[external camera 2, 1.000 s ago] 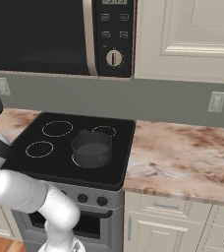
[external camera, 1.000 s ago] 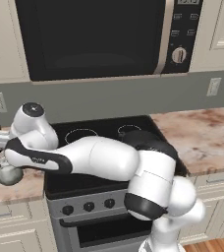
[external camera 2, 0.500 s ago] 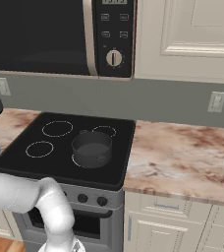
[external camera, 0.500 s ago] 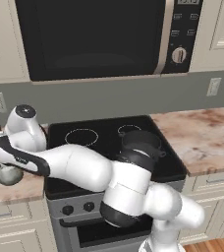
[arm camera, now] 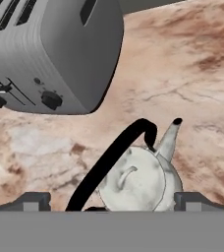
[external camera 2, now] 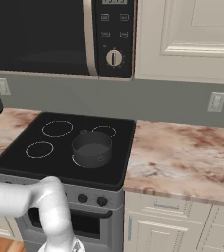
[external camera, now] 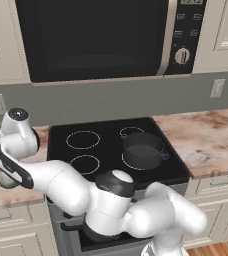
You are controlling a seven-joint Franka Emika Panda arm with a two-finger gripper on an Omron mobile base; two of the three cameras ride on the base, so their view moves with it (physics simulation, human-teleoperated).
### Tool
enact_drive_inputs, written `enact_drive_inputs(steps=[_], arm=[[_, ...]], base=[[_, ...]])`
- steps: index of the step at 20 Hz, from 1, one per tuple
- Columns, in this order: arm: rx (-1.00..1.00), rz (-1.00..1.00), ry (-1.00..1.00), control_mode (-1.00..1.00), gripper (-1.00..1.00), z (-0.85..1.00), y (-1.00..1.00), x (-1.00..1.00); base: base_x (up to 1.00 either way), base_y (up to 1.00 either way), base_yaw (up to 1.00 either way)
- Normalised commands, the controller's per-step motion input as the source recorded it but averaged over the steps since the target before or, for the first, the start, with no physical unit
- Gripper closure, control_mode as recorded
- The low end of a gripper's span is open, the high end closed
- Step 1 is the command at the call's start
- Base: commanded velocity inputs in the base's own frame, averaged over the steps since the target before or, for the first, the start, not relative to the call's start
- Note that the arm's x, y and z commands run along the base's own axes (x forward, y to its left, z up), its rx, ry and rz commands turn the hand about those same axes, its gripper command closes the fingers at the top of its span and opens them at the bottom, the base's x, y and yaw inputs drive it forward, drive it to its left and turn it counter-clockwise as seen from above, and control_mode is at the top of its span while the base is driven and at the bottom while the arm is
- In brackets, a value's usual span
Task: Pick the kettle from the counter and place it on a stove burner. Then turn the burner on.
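The kettle [arm camera: 141, 182] is small and silver-grey, with a black arched handle and a short spout, and stands upright on the pinkish counter [arm camera: 192, 83]. My gripper [arm camera: 112, 202] hangs open just above it, one fingertip on each side and neither touching. In the left base view my arm reaches far left over the counter, and the kettle [external camera: 5, 181] peeks out under the wrist. On the black cooktop [external camera: 106, 150] the small front-left stove burner [external camera: 84, 164] is bare. It also shows in the right base view as the front-left stove burner [external camera 2: 39, 148].
A grey toaster [arm camera: 50, 54] stands right behind the kettle, close to the hand. A dark two-handled pot [external camera: 142, 148] occupies the front-right ring. Stove knobs [external camera 2: 83, 198] line the oven front. A microwave [external camera: 101, 37] hangs above the cooktop.
My arm's elbow has swung down and toward the cameras while the hand stayed over the kettle at the left. The jaws stayed open and the kettle has not moved.
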Motion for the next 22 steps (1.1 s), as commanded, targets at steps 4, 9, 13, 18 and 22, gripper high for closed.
enact_drive_inputs(steps=[4,9,13,18,22], arm=[[-0.01,0.0,0.0,-1.0,-1.0,-0.16,0.14,0.18],[0.0,0.0,0.0,-1.0,-1.0,-0.22,0.15,0.23],[0.0,0.0,0.0,-1.0,-1.0,-0.23,0.15,0.25],[0.0,0.0,0.0,-1.0,-1.0,-0.13,0.2,0.33],[0.0,0.0,0.0,-1.0,-1.0,0.0,0.26,0.29]], base=[[0.0,0.0,0.0],[0.0,0.0,0.0],[0.0,0.0,0.0],[0.0,0.0,0.0],[0.0,0.0,0.0]])
